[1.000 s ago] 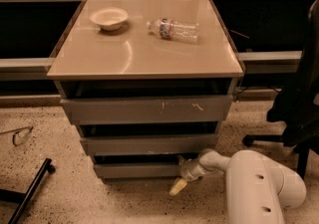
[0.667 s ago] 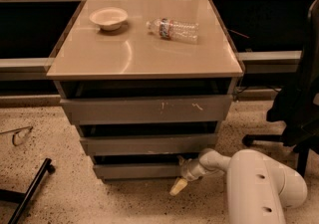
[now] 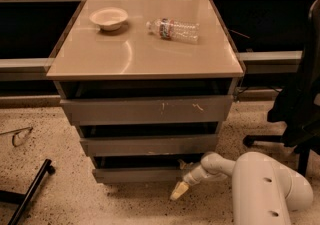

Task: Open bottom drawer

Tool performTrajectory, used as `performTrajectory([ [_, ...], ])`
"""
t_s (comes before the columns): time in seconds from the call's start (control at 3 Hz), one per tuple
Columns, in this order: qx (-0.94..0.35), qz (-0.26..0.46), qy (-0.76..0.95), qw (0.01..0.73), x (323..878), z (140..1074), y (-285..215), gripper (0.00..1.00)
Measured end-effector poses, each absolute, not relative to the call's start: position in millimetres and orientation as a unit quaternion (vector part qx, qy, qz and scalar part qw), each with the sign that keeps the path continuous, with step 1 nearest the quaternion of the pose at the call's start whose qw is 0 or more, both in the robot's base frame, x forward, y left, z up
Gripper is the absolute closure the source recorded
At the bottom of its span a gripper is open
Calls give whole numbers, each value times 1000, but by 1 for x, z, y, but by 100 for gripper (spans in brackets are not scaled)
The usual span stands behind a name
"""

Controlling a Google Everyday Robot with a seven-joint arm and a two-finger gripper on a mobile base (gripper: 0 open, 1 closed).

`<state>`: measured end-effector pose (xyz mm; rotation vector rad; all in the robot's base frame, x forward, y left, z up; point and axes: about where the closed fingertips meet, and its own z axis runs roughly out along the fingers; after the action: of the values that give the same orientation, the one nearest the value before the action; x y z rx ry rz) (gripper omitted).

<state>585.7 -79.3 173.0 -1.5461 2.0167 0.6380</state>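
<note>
The white arm [image 3: 260,184] reaches in low from the lower right, its forearm sloping down and left to the end effector [image 3: 180,190], which hangs near the floor just beside the right end of the bottom drawer [image 3: 137,174]; wide or narrow, I cannot tell. That drawer is the lowest of 3 grey fronts under the tan table [image 3: 145,54]. A white bowl [image 3: 108,18] and a lying plastic bottle [image 3: 172,29], label unreadable, sit on top. A black chair [image 3: 300,104] stands right.

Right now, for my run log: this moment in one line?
target: bottom drawer | pincer: low, near its right end | cabinet top: bowl, bottle
</note>
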Motion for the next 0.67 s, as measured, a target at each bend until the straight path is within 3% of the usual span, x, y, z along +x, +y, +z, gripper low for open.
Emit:
performTrajectory([
  [0.67, -563, 246, 749, 248, 555, 174, -75, 0],
])
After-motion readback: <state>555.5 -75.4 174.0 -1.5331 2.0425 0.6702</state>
